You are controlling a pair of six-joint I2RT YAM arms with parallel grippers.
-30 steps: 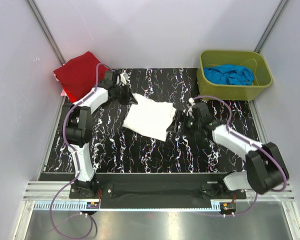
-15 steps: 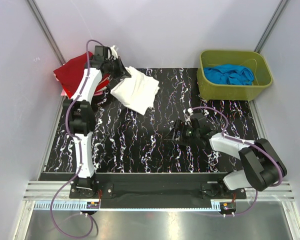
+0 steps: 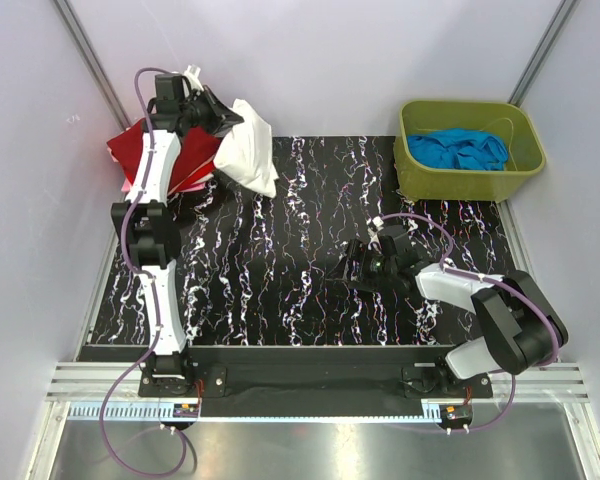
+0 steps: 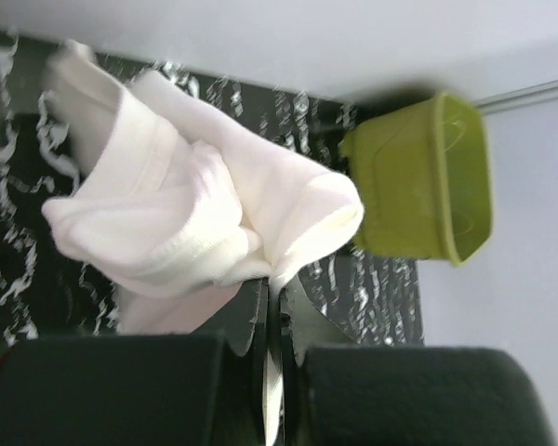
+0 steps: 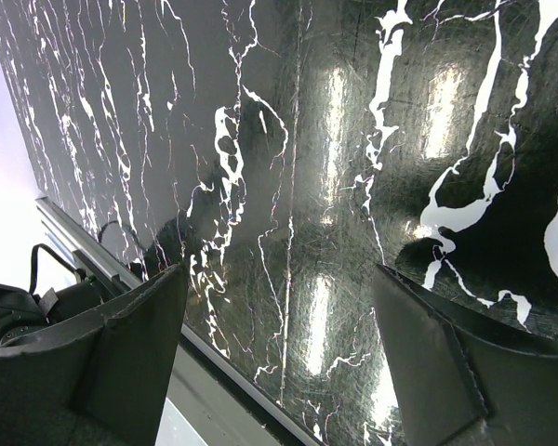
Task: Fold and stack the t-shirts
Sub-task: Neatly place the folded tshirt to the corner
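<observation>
While outstretched, left arm [image 3: 151, 172] with white tee [image 3: 248, 150].

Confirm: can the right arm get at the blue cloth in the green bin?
Probably yes: the right gripper is open and empty, the blue cloth lies uncovered in the green bin, and nothing stands between them.

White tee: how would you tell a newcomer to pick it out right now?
Go to the far left corner of the black marbled table. There the left gripper holds the white tee bunched, beside the red tee. It is the only white cloth.
</observation>
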